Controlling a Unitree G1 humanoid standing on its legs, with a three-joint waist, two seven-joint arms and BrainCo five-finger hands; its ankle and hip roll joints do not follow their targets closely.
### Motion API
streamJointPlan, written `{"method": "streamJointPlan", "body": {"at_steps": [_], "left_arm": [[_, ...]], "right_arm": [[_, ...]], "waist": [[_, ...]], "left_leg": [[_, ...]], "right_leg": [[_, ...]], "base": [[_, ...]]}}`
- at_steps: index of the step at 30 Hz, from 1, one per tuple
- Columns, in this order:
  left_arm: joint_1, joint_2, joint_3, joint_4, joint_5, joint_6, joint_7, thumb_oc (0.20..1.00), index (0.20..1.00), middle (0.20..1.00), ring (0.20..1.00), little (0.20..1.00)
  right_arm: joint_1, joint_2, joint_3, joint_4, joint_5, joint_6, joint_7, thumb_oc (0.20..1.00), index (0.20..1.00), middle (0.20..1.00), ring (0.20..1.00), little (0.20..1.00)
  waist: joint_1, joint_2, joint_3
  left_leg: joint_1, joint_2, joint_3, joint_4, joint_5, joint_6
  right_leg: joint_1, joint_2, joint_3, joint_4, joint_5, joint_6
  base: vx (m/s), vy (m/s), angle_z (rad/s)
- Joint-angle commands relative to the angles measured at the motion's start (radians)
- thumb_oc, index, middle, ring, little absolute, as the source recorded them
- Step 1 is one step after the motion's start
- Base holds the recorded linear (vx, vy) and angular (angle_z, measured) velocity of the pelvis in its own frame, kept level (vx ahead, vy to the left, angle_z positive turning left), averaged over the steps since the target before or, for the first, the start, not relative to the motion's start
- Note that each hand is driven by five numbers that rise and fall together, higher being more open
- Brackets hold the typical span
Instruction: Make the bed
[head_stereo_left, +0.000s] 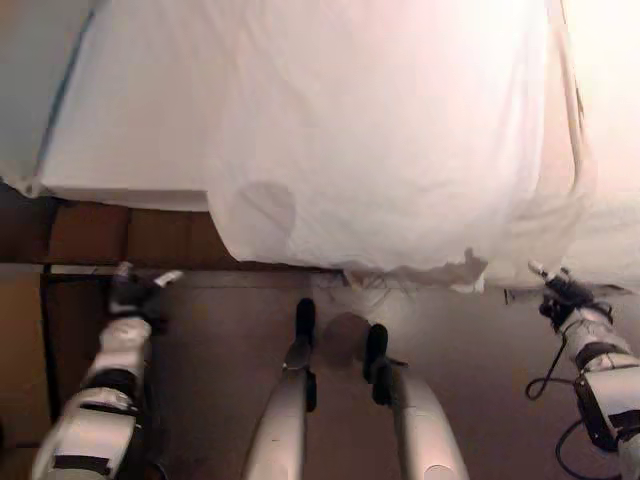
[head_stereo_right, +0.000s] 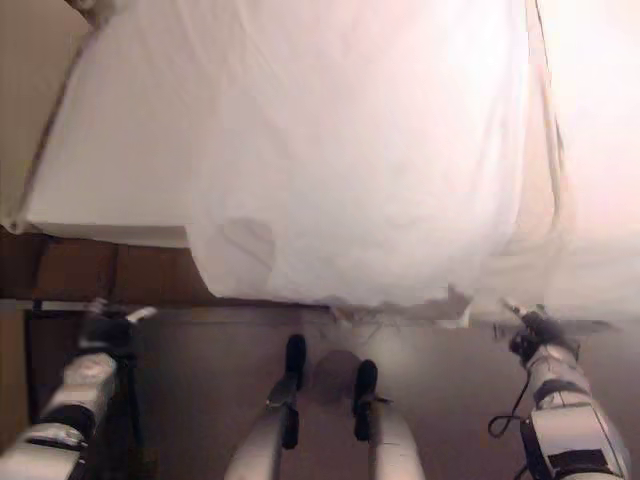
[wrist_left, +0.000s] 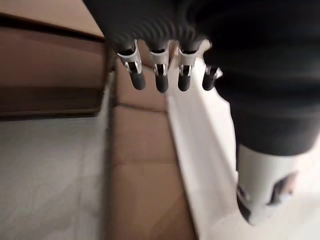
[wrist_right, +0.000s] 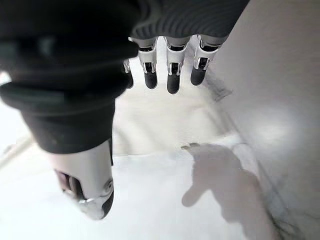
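A white cover (head_stereo_left: 380, 150) lies over the bed and hangs over its near edge, with a crumpled hem (head_stereo_left: 440, 270) low on the right. The bare white mattress (head_stereo_left: 130, 150) shows at the left, on a wooden base (head_stereo_left: 130, 235). My left hand (head_stereo_left: 135, 290) hovers open below the mattress's near left corner, apart from the cloth; its fingers (wrist_left: 161, 82) are straight above the wooden base (wrist_left: 140, 150). My right hand (head_stereo_left: 560, 290) is open just below the hem at the right, with straight fingers (wrist_right: 172, 80) over white cloth (wrist_right: 165, 200) and nothing held.
More white bedding (head_stereo_left: 610, 100) lies at the far right, parted from the cover by a fold. A dark frame (head_stereo_left: 45, 330) stands by my left arm. Brown floor (head_stereo_left: 220, 350) runs along the near side of the bed.
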Motion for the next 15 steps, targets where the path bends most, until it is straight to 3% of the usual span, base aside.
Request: {"method": "streamJointPlan", "body": {"at_steps": [1,4,10,15], "left_arm": [[0.003,-0.047,-0.057,0.049,0.07,-0.017,-0.071,1.0,1.0,1.0,1.0,1.0],[0.063,-0.13,-0.064,0.08,0.07,0.005,-0.117,1.0,1.0,1.0,1.0,1.0],[0.167,-0.274,-0.141,0.157,0.151,0.066,-0.235,1.0,1.0,1.0,1.0,1.0],[0.206,-0.343,-0.215,0.194,0.214,0.097,-0.316,1.0,1.0,1.0,1.0,1.0]], "right_arm": [[0.07,0.047,0.014,0.015,-0.038,-0.047,0.019,1.0,1.0,1.0,1.0,1.0],[0.162,0.131,0.009,0.008,-0.081,-0.048,0.023,1.0,1.0,1.0,1.0,1.0],[0.303,0.254,-0.003,0.073,-0.182,-0.023,0.017,1.0,1.0,1.0,1.0,1.0],[0.367,0.324,0.027,0.117,-0.262,0.004,0.025,1.0,1.0,1.0,1.0,1.0]], "waist": [[-0.032,-0.038,-0.114],[-0.035,-0.039,-0.174],[-0.05,-0.036,-0.286],[-0.052,-0.021,-0.37]], "left_leg": [[0.063,-0.017,0.032,-0.006,-0.061,-0.039],[0.146,-0.009,0.039,-0.089,-0.045,-0.034],[0.24,-0.004,0.055,-0.091,-0.077,-0.022],[0.299,-0.008,0.052,-0.091,-0.114,-0.015]], "right_leg": [[0.093,-0.026,0.065,-0.295,0.215,0.145],[0.16,-0.021,0.084,-0.351,0.232,0.15],[0.265,-0.027,0.107,-0.408,0.242,0.155],[0.341,-0.039,0.107,-0.467,0.247,0.161]], "base": [[0.13,0.072,-0.06],[0.09,0.057,-0.11],[0.09,0.045,-0.09],[0.11,0.026,-0.08]]}}
